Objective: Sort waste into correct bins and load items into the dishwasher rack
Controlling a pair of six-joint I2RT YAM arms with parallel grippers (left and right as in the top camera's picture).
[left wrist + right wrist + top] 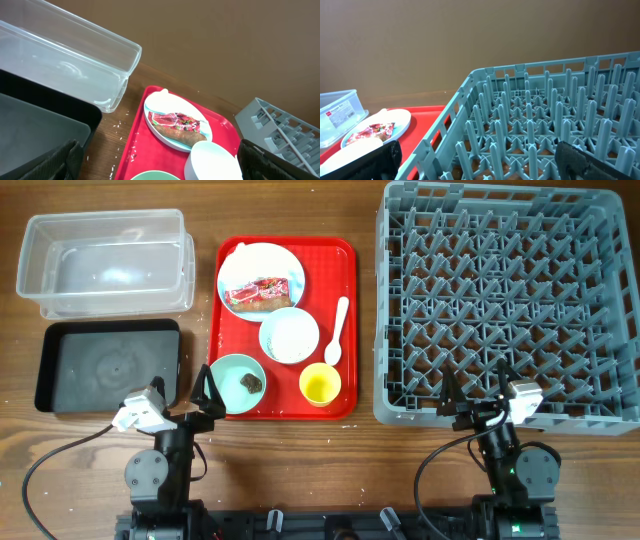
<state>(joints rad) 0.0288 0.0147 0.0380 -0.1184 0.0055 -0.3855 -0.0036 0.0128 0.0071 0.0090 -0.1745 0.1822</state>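
- the snack wrapper is lying across the plate at the far left of the red serving tray. a white lump at the plate's far edge is probably the napkin.
- the brown scrap is sitting inside the mint-green bowl. loose rice grains are lying on the bench between the clear tub and the red tray.
- the white bowl, yellow cup and white spoon are also sitting on the red tray. the rack is standing empty on the right, and the black tray is sitting near left.
- the left end effector is hovering at the red tray's near edge beside the mint-green bowl, fingers spread wide and gripping nothing. the right end effector is hanging at the rack's near edge, likewise spread and empty.
- nothing is looking sorted or loaded yet, so the waste is likely coming first.
- what could be going wrong from here:
  - the wrapper is thin and lying flat, so a pinch could be catching the plate rim too, dragging or tipping the plate.
  - the crinkled film could be slipping free on the way to a bin.
  - the left fingers are close to the mint-green bowl, so a careless reach could be knocking it and spilling the scrap.
  - loading that bowl before emptying it would be carrying food into the rack.
  - the grains are too small to pinch, and sweeping could be scattering them further.
  - the spoon is lying just beside the white bowl and the cup, so grabbing it could be nudging either.
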